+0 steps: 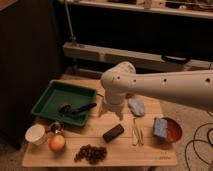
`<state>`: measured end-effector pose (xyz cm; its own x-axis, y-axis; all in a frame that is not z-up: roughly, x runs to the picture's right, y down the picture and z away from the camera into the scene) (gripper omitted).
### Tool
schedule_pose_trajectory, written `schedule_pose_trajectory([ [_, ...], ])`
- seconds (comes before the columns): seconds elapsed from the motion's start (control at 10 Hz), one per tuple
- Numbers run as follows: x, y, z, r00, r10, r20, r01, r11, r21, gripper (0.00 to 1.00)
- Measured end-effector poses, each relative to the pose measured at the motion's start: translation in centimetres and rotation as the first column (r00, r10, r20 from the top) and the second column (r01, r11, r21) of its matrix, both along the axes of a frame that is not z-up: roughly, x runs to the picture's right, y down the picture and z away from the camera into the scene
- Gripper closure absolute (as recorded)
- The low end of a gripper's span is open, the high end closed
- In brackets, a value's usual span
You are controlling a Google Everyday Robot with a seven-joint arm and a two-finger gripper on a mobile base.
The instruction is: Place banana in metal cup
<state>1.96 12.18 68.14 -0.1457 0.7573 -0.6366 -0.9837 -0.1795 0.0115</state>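
Pale yellow and slender, the banana (pixel 136 133) is lying flat on the wooden bench (pixel 150 153), just beside the black block (pixel 113 132) on the side toward the red bowl (pixel 173 131), and nothing is touching it. The tool (pixel 111 113) is hanging at the end of the white arm (pixel 165 90), pointing down just behind the black block and a little toward the green tray (pixel 52 100). It is sitting near the banana but not over it, and it is partly open, carrying nothing that shows. The metal cup (pixel 54 127) is, as far as I am reading it, the small dim thing standing well apart from the black block on the side away from the banana, tucked between the white cup (pixel 36 134) and the apple (pixel 57 144); it is too dark to say what is inside. A bunch of grapes (pixel 90 153) is resting in front of the block, toward the apple. So the task is looking barely begun: the banana is waiting to be reached and picked up, and the carry past the block to the cup and the lowering in are both remaining, with the slim fruit going into so small a cup looking like the fiddly part
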Motion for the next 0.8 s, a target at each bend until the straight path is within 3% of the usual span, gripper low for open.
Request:
schedule_pose_trajectory([
  [0.2,0.1,0.1,0.2,1.0,-0.003,-0.004,0.003,1.0,-0.006,0.35],
  [0.4,1.6,0.6,1.5,0.999,0.004,-0.048,-0.007,0.9988,-0.049,0.35],
  [0.6,5.4,1.7,2.9,0.993,0.002,-0.116,-0.011,0.9968,-0.079,0.35],
  [0.8,9.3,2.1,2.9,0.983,-0.008,-0.184,-0.009,0.9958,-0.091,0.35],
])
